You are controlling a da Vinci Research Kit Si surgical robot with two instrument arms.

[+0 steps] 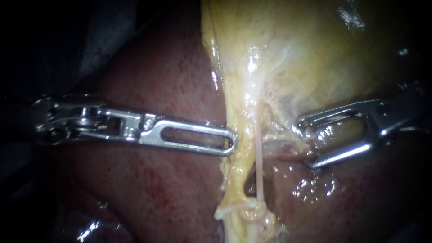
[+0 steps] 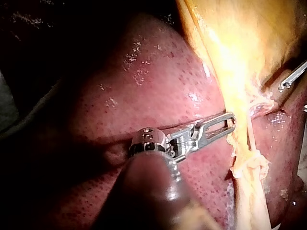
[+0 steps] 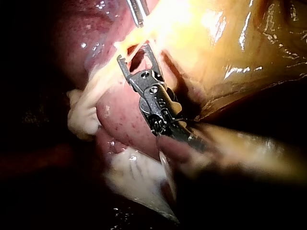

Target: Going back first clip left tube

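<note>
From the yellow gallbladder (image 1: 306, 54) a broad yellow strand (image 1: 237, 166) runs down over the red liver (image 1: 157, 189). A thin pale tube (image 1: 259, 166) runs just to its right, and both end in a lumpy knot (image 1: 245, 210). I see a pale clip across the strand near its lower end. My left instrument (image 1: 231, 140) (image 2: 230, 122) lies flat with its slotted jaws together. Its tip rests against the strand's left edge, with no tissue visibly pinched. My right instrument (image 1: 306, 144) (image 3: 134, 55) stands to the right of the tube with its jaws wide open, and only pinkish tissue lies behind the gap.
Wet, glistening liver (image 1: 315, 189) lies below the right instrument. A pale flap of tissue (image 3: 139, 182) lies under the right instrument's shaft. The left instrument's tip (image 3: 139, 12) shows just ahead of the right jaws. Outside the organ the surroundings are dark.
</note>
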